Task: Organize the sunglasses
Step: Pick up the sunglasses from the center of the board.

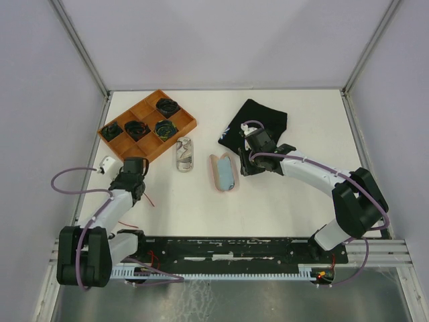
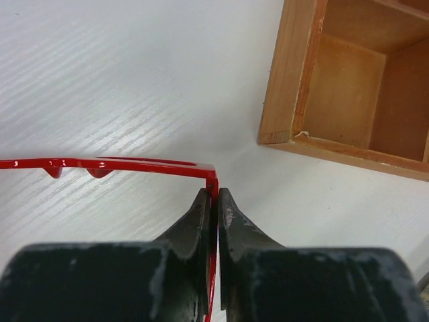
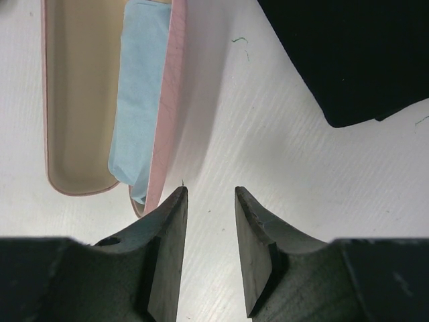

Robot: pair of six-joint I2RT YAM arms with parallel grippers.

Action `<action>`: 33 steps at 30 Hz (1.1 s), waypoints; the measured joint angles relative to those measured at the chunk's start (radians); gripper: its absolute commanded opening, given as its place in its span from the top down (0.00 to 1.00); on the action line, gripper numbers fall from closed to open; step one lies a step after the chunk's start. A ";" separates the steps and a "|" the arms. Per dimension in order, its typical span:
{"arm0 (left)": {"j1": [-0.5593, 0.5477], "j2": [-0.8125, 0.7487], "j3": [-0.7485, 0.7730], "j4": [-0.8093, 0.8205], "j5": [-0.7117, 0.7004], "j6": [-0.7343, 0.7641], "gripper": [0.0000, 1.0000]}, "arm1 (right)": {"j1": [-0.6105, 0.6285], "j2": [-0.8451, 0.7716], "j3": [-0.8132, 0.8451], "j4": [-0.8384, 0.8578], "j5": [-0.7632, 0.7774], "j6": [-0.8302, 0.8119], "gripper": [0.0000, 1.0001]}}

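Observation:
My left gripper (image 2: 216,194) is shut on the thin arm of the red sunglasses (image 2: 100,164), right at the hinge corner, just above the white table. In the top view this gripper (image 1: 132,169) sits just in front of the wooden tray (image 1: 107,137), and a sliver of red (image 1: 149,200) shows beside the arm. My right gripper (image 3: 211,191) is open and empty over bare table, just right of the open pink case (image 3: 167,100). It also shows in the top view (image 1: 245,165). The brown-tinted pair is not in view.
The wooden tray's corner (image 2: 288,87) lies ahead right of the left gripper; its back compartments hold dark coiled items (image 1: 167,107). A grey patterned case (image 1: 184,154) lies mid-table. The pink case (image 1: 223,173) holds a blue cloth (image 3: 141,80). A black cloth (image 1: 258,121) lies behind the right gripper.

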 measured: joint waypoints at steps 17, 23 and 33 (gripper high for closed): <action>-0.056 -0.258 0.215 -0.089 0.105 0.185 0.97 | 0.000 -0.269 -0.082 0.042 0.101 0.013 0.57; -0.389 -0.190 0.290 -0.021 0.177 0.368 0.97 | 0.000 -0.475 -0.126 0.060 0.204 0.024 0.56; -0.729 -0.089 0.308 0.055 0.444 0.612 0.97 | 0.000 -0.724 -0.147 0.090 0.349 -0.002 0.55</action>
